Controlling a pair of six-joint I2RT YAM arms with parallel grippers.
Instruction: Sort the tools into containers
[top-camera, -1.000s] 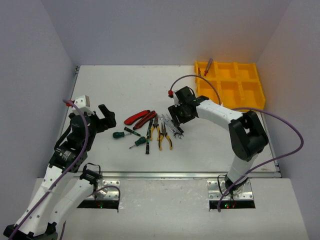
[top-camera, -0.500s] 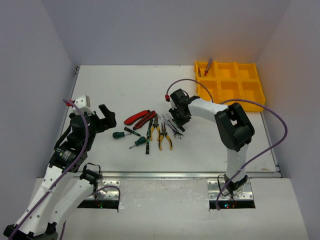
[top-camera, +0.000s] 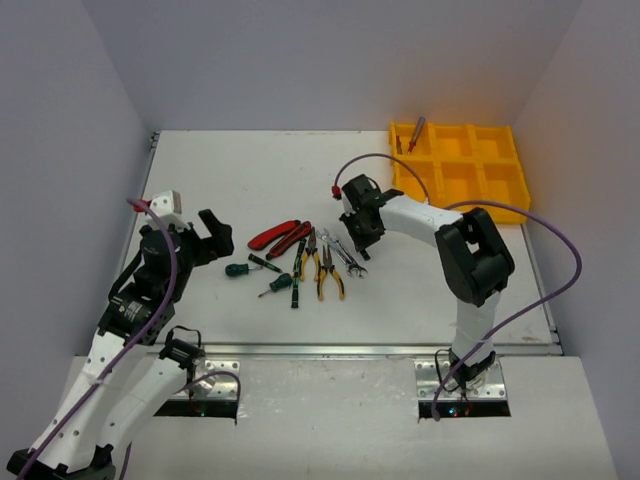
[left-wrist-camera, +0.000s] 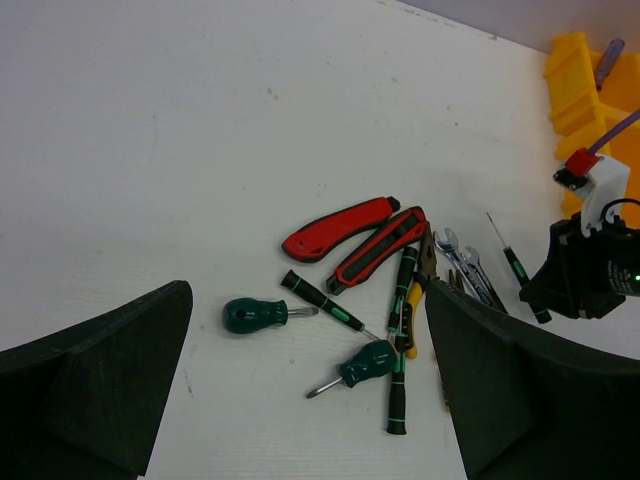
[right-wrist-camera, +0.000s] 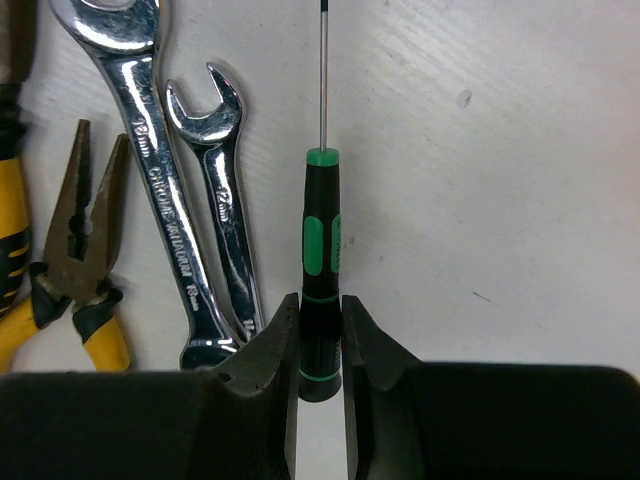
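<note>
The tools lie in a loose pile (top-camera: 300, 255) at mid-table. It holds two red-handled cutters (left-wrist-camera: 340, 215), two stubby green screwdrivers (left-wrist-camera: 255, 315), slim black-green screwdrivers (left-wrist-camera: 398, 380) and yellow-black pliers (right-wrist-camera: 80, 250). My right gripper (right-wrist-camera: 321, 305) is shut on the handle end of a black-green screwdriver (right-wrist-camera: 321, 230) at the pile's right edge. This screwdriver lies beside two silver wrenches (right-wrist-camera: 150, 150). My left gripper (left-wrist-camera: 305, 340) hovers open above the left of the pile, holding nothing. The yellow tray of containers (top-camera: 462, 170) sits at the back right. A blue-red screwdriver (top-camera: 414, 133) leans in its far-left compartment.
White walls close in the table on three sides. The right arm's purple cable (top-camera: 390, 160) arcs over the space between the pile and the tray. A metal rail (top-camera: 330, 350) runs along the table's near edge.
The right arm shifted slightly left onto the pile's right edge. Its jaws went from open to shut on the black-green screwdriver's handle. The left arm has not moved.
</note>
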